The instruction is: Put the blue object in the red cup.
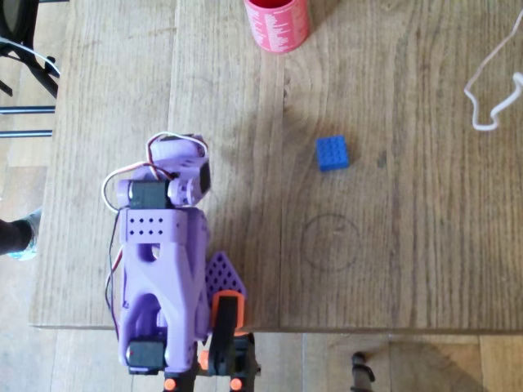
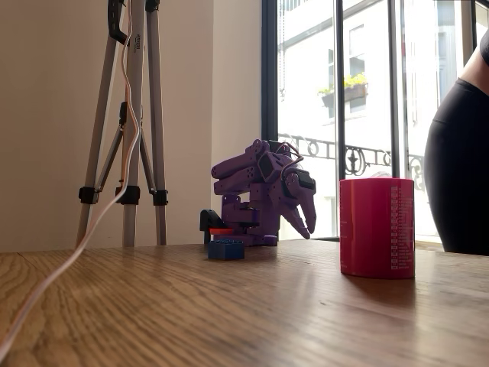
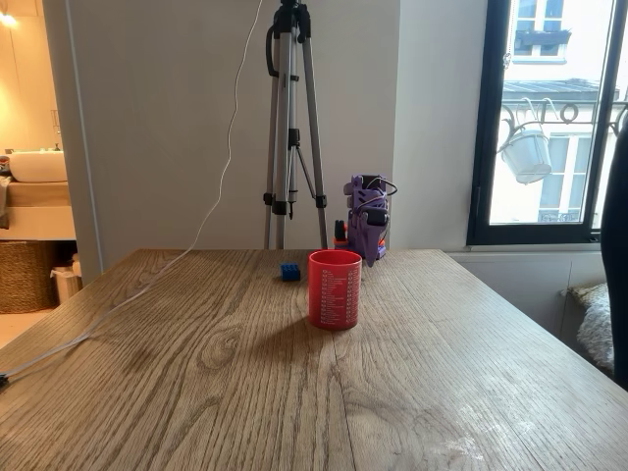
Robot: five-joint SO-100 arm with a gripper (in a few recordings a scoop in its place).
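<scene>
The blue object (image 1: 332, 153) is a small studded brick lying flat on the wooden table (image 1: 409, 245), also seen at table level (image 2: 226, 249) and from the far end (image 3: 289, 272). The red cup (image 1: 277, 24) stands upright at the table's top edge in the overhead view, apart from the brick (image 2: 377, 227) (image 3: 334, 288). My purple arm is folded over its base at the table's near-left edge. Its gripper (image 2: 309, 229) hangs fingertips down, jaws together and holding nothing, well left of the brick in the overhead view (image 1: 196, 184).
A white cable (image 1: 490, 90) trails across the table's right side in the overhead view. A faint drawn circle (image 1: 329, 242) marks the wood below the brick. A tripod (image 3: 292, 128) stands behind the table. A person (image 2: 458, 153) stands at the right edge.
</scene>
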